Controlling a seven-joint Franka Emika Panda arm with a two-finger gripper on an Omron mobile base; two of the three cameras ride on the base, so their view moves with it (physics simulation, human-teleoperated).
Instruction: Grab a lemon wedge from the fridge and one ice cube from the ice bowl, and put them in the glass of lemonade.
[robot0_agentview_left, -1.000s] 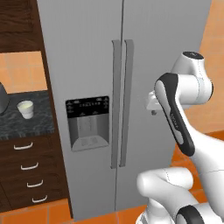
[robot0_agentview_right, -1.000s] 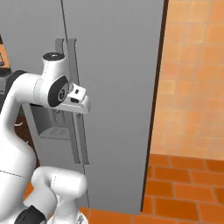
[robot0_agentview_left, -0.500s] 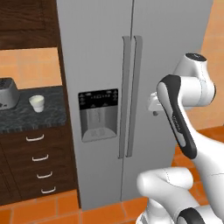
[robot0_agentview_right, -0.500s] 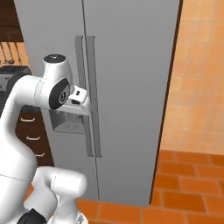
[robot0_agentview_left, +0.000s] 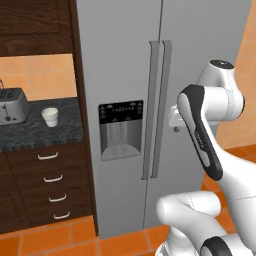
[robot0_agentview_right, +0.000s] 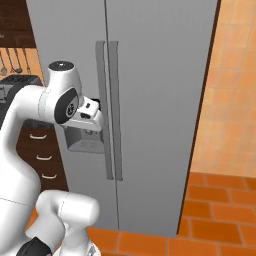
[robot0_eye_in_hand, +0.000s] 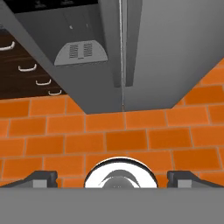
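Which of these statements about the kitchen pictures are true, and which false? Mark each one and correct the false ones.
1. Both doors of the tall grey steel fridge are shut. True.
2. The small whitish cup stands on the orange brick floor. False: it stands on the dark speckled counter.
3. The two-finger gripper holds a lemon wedge. False: its jaws are open and empty.
4. The black dispenser panel is on the fridge's left door. True.
5. A grey toaster stands on the counter. True.

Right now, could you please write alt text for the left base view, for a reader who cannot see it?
A tall grey fridge with both doors closed stands ahead, and the robot's white arm is raised in front of its right door. To the left, a small whitish cup and a toaster stand on a dark counter above wooden drawers.
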